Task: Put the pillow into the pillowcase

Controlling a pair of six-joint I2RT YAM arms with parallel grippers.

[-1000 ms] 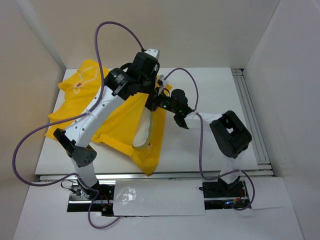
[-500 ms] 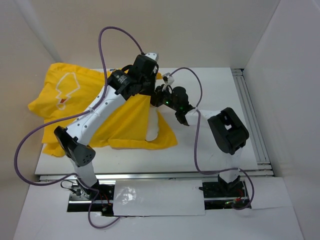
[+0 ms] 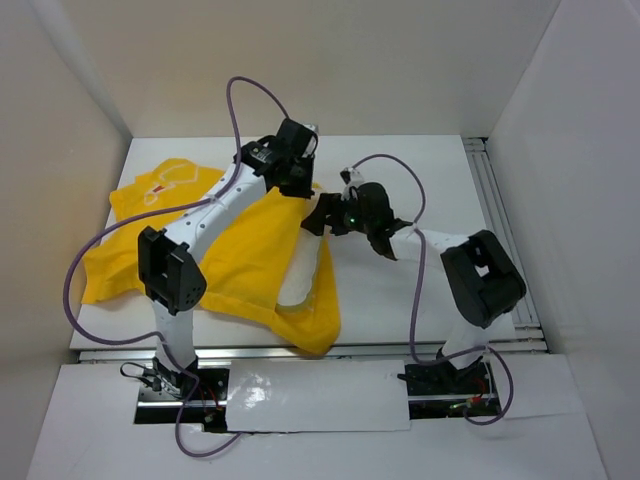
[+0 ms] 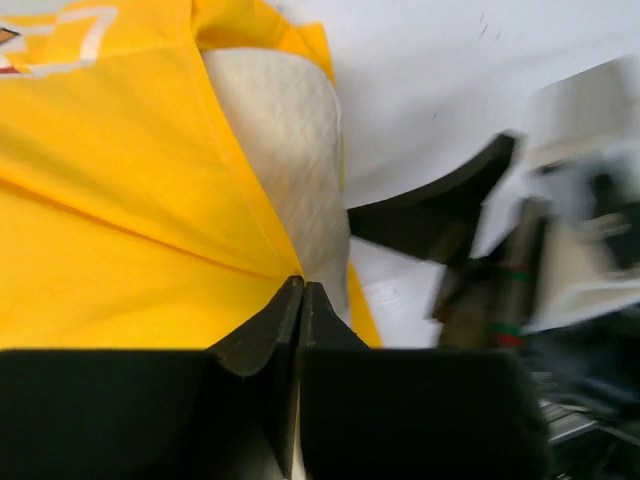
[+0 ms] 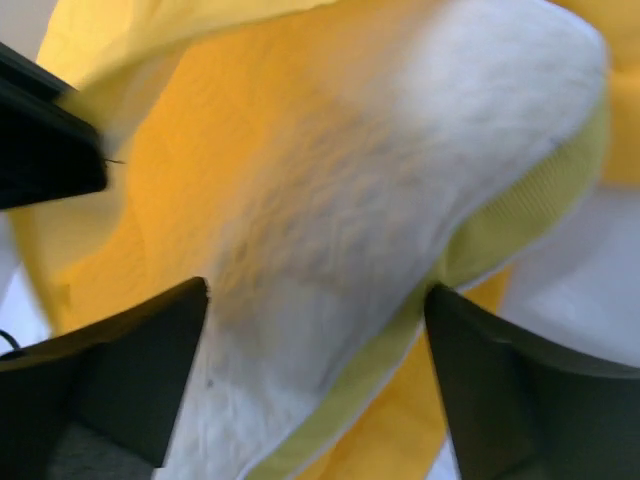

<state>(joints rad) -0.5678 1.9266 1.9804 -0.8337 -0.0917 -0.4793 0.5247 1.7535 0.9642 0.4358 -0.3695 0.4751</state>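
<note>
A white-walled booth encloses the white counter point(image 3: 420, 170). From above, the pillowcase point(image 3: 240, 260) sprawls over its 9 o'clock half. The pillow point(image 3: 300, 272) shows as a pale strip at the open mouth, its long axis running 12 to 6. The right hand point(image 3: 322, 215) sits at its 12 o'clock end, nearer than the left hand point(image 3: 298, 183). Left wrist: fingers pinched together on the pillowcase's hem. Right wrist: fingers spread wide, straddling the pillow, gripping nothing.
</note>
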